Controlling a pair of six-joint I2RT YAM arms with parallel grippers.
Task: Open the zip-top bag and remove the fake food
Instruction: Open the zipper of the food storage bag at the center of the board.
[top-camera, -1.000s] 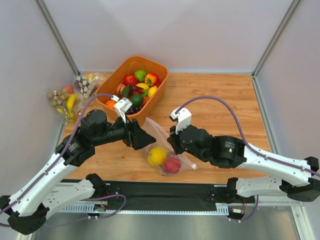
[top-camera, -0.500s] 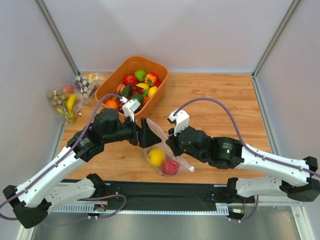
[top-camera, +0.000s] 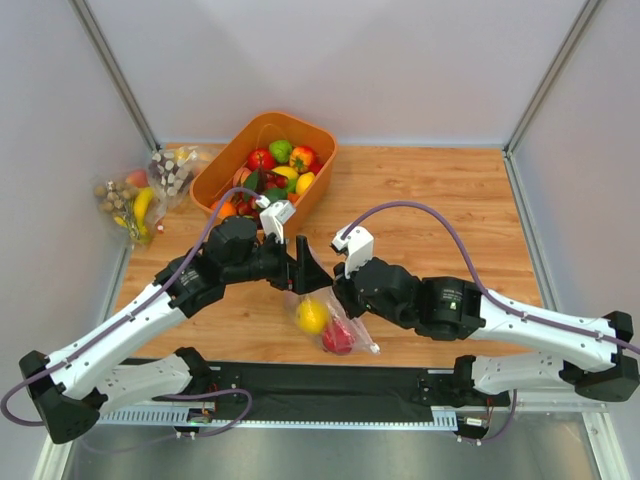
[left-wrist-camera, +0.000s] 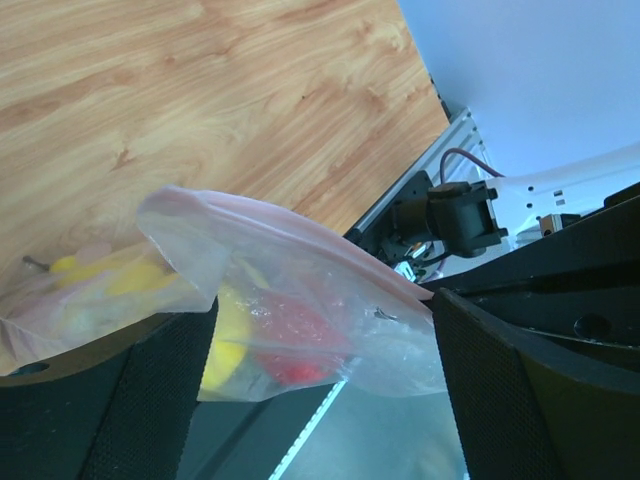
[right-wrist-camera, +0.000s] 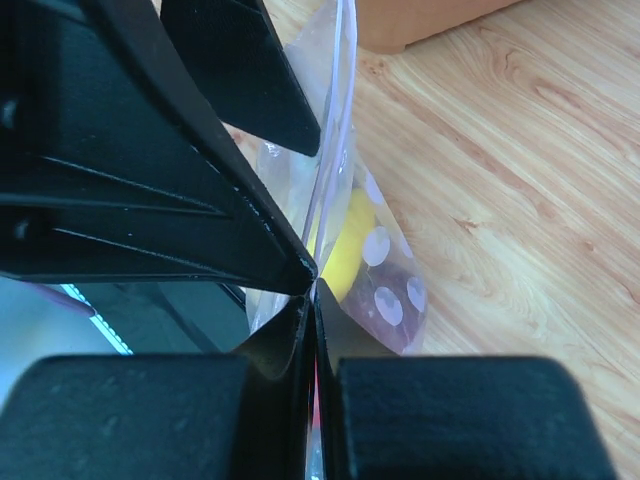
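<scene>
The zip-top bag (top-camera: 330, 322) hangs between both arms over the table's near middle, with fake food inside: a yellow fruit (top-camera: 311, 316) and a red apple (top-camera: 337, 337). My right gripper (top-camera: 340, 291) is shut on the bag's upper edge; in the right wrist view its jaws (right-wrist-camera: 312, 290) pinch the thin plastic (right-wrist-camera: 345, 190) and the yellow fruit (right-wrist-camera: 345, 250) shows just beyond. My left gripper (top-camera: 305, 268) is open and straddles the bag's top. In the left wrist view the bag (left-wrist-camera: 300, 290) lies between the wide fingers of this gripper (left-wrist-camera: 320, 390), untouched.
An orange bin (top-camera: 232, 143) full of plastic fruit stands at the back left, just behind the left wrist. Other clear bags with a banana and nuts (top-camera: 135, 195) lie against the left wall. A black strip (top-camera: 320, 385) runs along the near edge.
My left arm has swung right, bringing its open jaws from beside the bag to around its top. The right gripper stays shut on the bag, and the fruit inside has shifted slightly nearer.
</scene>
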